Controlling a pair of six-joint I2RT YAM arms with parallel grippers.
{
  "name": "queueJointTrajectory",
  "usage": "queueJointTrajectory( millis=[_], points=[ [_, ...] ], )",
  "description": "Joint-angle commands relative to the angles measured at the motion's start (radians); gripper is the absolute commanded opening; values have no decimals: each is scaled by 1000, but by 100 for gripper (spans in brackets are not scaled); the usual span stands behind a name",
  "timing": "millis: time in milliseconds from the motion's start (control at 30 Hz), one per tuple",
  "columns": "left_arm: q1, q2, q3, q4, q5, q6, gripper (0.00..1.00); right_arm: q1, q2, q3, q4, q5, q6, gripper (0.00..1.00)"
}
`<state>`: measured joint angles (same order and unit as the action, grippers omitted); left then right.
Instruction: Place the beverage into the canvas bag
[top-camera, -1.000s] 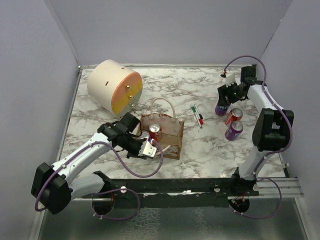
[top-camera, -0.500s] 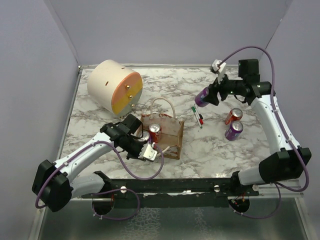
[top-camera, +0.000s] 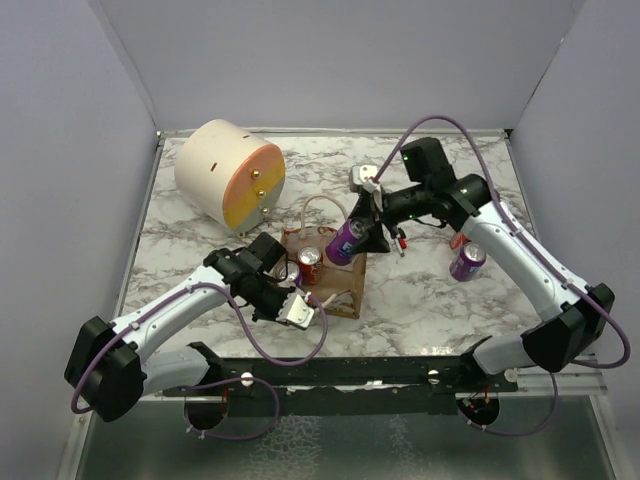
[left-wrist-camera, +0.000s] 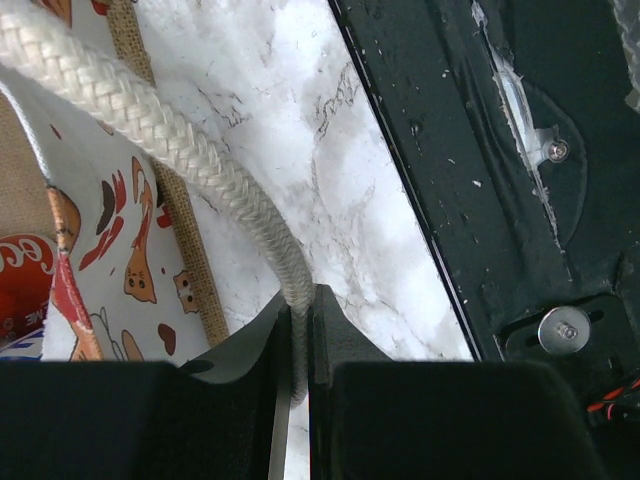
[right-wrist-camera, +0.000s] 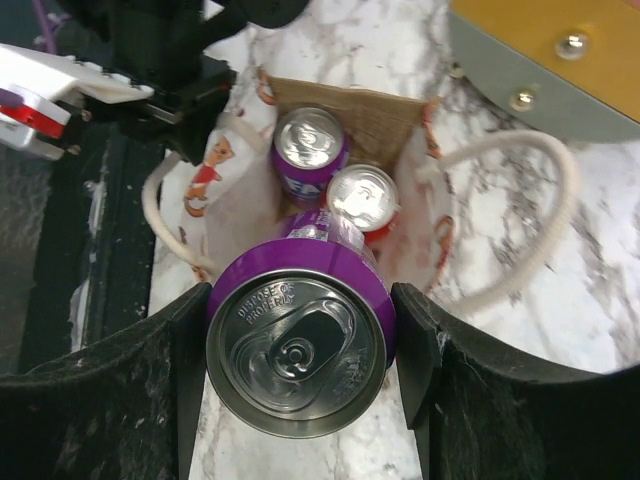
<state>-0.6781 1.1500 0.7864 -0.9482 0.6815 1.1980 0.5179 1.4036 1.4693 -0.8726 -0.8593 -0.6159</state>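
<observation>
Currently, the right gripper (right-wrist-camera: 300, 335) is clamped on the sides of a purple can (top-camera: 344, 242), one dark finger pressed to each flank. It holds the can in the air over the far right part of the canvas bag (top-camera: 338, 285). In the top view the can is tilted, with its lower end just above the bag's open mouth and not yet inside it. The right wrist view looks down past the can's silver lid into the bag, where a second purple can (right-wrist-camera: 310, 150) and a red can (right-wrist-camera: 363, 200) stand upright, touching each other. The bag sits on the marble table (top-camera: 420, 300) near the middle, its mouth open. The left gripper (left-wrist-camera: 298, 310), at the bag's near left corner, has its fingers drawn narrow and pinched on the near rope handle (left-wrist-camera: 170, 150). The braided cream cord runs from between the fingers up along the bag's white band with its red-orange prints. The far handle arches up loosely on the other side. A loose purple can (top-camera: 467, 260) lies on the table to the right, well apart from the bag. A cream-and-orange cylinder (top-camera: 230, 175) lies on its side at the far left.
</observation>
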Motion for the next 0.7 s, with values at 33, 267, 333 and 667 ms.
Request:
queueJointTrajectory(
  millis=[33, 267, 333, 667],
  points=[
    [-5, -11, -38, -2, -32, 20, 9, 119, 82, 45, 14, -23, -29, 19],
    [1, -26, -54, 4, -23, 17, 9, 225, 166, 8, 35, 50, -51, 18],
    [1, -29, -54, 5, -21, 17, 9, 235, 182, -1, 45, 59, -50, 17],
    [0, -37, -22, -15, 27, 17, 9, 273, 212, -36, 66, 114, -55, 17]
  ],
)
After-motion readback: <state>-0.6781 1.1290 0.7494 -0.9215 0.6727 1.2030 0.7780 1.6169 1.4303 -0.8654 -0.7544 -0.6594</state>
